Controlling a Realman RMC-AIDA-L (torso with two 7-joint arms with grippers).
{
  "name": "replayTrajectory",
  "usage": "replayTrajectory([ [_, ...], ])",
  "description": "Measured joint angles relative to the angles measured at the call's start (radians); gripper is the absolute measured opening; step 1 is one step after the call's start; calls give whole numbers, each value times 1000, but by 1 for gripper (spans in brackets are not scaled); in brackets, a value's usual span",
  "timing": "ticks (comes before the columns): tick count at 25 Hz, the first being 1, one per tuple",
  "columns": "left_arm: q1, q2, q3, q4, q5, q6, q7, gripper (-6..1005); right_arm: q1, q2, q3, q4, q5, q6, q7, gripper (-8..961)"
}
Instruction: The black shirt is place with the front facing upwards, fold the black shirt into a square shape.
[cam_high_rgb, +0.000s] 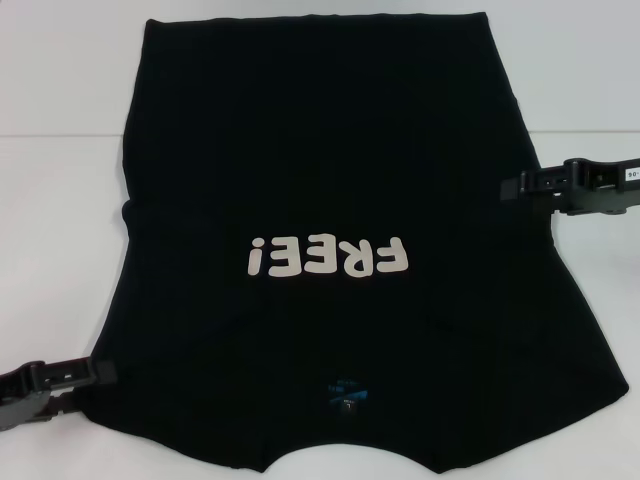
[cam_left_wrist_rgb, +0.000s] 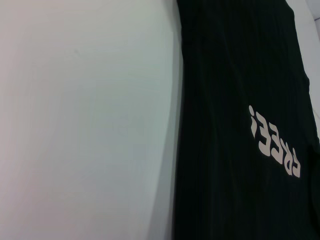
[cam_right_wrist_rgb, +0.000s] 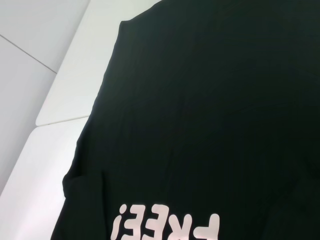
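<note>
The black shirt (cam_high_rgb: 330, 150) lies flat on the white table (cam_high_rgb: 60, 120), front up, with its pale "FREE!" lettering (cam_high_rgb: 330, 258) upside down from my head view. Its collar and small blue neck label (cam_high_rgb: 345, 395) are on the near side and the hem is far. My left gripper (cam_high_rgb: 100, 372) rests low at the shirt's near left edge. At the shirt's right edge, about mid-length, is my right gripper (cam_high_rgb: 508, 187). In the left wrist view the shirt (cam_left_wrist_rgb: 235, 75) and its lettering (cam_left_wrist_rgb: 274, 142) show, and the right wrist view has the shirt (cam_right_wrist_rgb: 210, 100) and lettering (cam_right_wrist_rgb: 165, 226) too.
Bare white table surface (cam_left_wrist_rgb: 80, 120) lies to the left of the shirt and also beyond its right edge (cam_high_rgb: 590, 120). A seam in the table (cam_right_wrist_rgb: 60, 120) runs under the shirt's far part.
</note>
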Motion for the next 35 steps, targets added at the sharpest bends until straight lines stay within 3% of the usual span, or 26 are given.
replayTrajectory([
  [16,-37,-4,14,1,9,-50,-39,765,-22,-9,1,0,52,-19,-14,734],
  [26,-36,0,15,6,11,-37,-31,502,-33,-16,3,-1,52,-27,-15,734],
  [35,-53,9,10,1,-1,-6,12,127,-52,-20,7,0,52,-36,-36,735],
])
